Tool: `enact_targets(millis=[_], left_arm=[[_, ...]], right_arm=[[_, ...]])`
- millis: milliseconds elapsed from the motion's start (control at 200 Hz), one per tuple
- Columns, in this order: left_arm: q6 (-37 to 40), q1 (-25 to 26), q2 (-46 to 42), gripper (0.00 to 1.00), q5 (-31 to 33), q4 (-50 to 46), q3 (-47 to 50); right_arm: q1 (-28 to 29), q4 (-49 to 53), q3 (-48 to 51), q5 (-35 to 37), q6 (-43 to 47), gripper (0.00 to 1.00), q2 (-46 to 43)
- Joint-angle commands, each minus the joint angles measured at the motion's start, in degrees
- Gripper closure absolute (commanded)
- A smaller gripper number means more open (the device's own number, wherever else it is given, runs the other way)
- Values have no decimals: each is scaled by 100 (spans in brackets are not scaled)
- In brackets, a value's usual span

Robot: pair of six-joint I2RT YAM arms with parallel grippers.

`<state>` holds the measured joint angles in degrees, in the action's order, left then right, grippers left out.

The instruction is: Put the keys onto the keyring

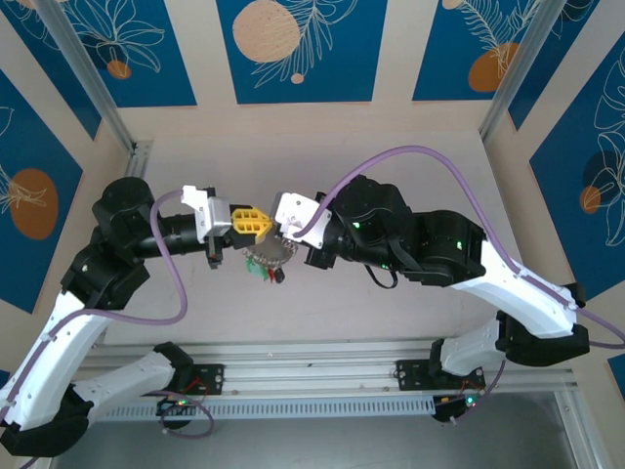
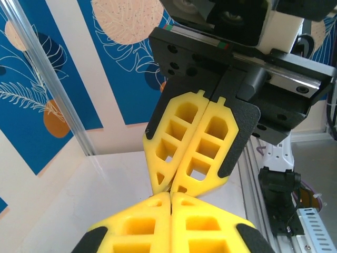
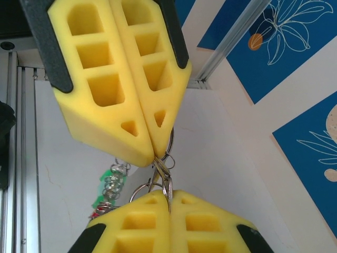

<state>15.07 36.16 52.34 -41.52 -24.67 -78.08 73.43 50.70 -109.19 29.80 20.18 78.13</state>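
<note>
Both grippers meet tip to tip above the table's middle. My left gripper (image 1: 256, 223) (image 2: 171, 196) is shut, and in the right wrist view its fingers (image 3: 126, 79) come down from the top and pinch the thin grey wire of the keyring (image 3: 171, 141). The ring's bunch of keys and green and red tags (image 3: 107, 184) (image 1: 266, 259) hangs below. My right gripper (image 1: 271, 234) (image 3: 169, 196) is shut on a thin flat metal piece, seemingly the keys (image 3: 167, 185), touching the ring's loops. In the left wrist view the right gripper's fingers (image 2: 189, 142) hide the metal.
Pale tabletop (image 3: 237, 174) lies beneath the grippers. An aluminium rail (image 1: 322, 376) runs along the near edge by the arm bases. Metal posts (image 1: 88, 78) and blue patterned wall panels (image 1: 293, 49) surround the cell.
</note>
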Motion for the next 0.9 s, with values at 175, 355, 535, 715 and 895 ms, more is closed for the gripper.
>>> enact_targets(millis=[175,355,535,715,895], left_arm=[[-310,-3,-33,100,-210,522,-116],[-23,-4,61,100,-6,357,73],[74,-6,49,100,-58,344,96],[75,-5,-8,100,-94,328,100],[156,-2,-73,100,-38,184,92]], right_arm=[[-154,-525,-276,-483,-396,99,-170],[-209,22,-1281,-1310,-901,95,116],[-414,110,-1411,-1760,-1276,94,47],[-312,43,-1044,-1065,-1008,95,17],[170,-509,-544,-91,-367,97,-105]])
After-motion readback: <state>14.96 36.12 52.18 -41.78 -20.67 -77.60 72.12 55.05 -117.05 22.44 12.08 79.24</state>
